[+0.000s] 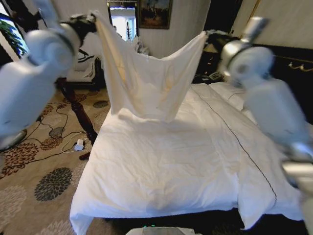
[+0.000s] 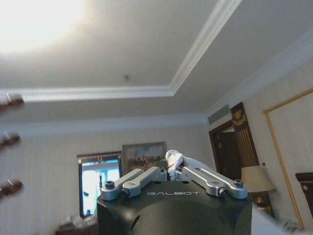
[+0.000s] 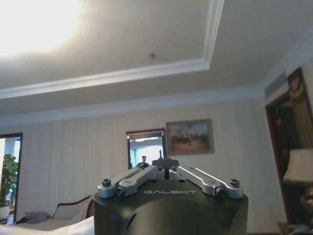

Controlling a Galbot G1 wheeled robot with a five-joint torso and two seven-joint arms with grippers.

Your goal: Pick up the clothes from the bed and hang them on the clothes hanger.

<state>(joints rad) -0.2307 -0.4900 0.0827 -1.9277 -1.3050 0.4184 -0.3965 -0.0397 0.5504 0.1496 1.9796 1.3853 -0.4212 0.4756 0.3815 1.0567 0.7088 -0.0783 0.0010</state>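
— Bedroom, patterned carpet (image 1: 44, 166) at 9 o'clock, white bed (image 1: 161, 166) across the centre. Step in hand?

— Pick-up judged complete; carry phase. Cream cloth (image 1: 146, 83) lifted clear of the sheets and hanging spread at 12 o'clock, with its lower edge just above the mattress.

— Grip status?

— Left gripper (image 1: 90, 22) raised at 11 o'clock, pinching one upper corner. In the left wrist view, fingers (image 2: 142, 177) drawn together on a small tuft of pale fabric. Right gripper (image 1: 211, 38) raised at 1 o'clock, meeting the other upper corner. In the right wrist view, fingers (image 3: 139, 177) drawn together at the tips; no cloth discernible between them there, so hold inferred from the raised corner in the head view.

— Next move?

— Probably lay the cloth spread over the bed. Calls for keeping both pinches firm and the corners apart and level, so thin fabric neither bunches up nor slips free. Risk judged highest at the right corner.

— Readable markings?

— "GALBOT" (image 2: 173, 193) on the left gripper housing; the same word (image 3: 170, 192) on the right housing. Nothing else legible.
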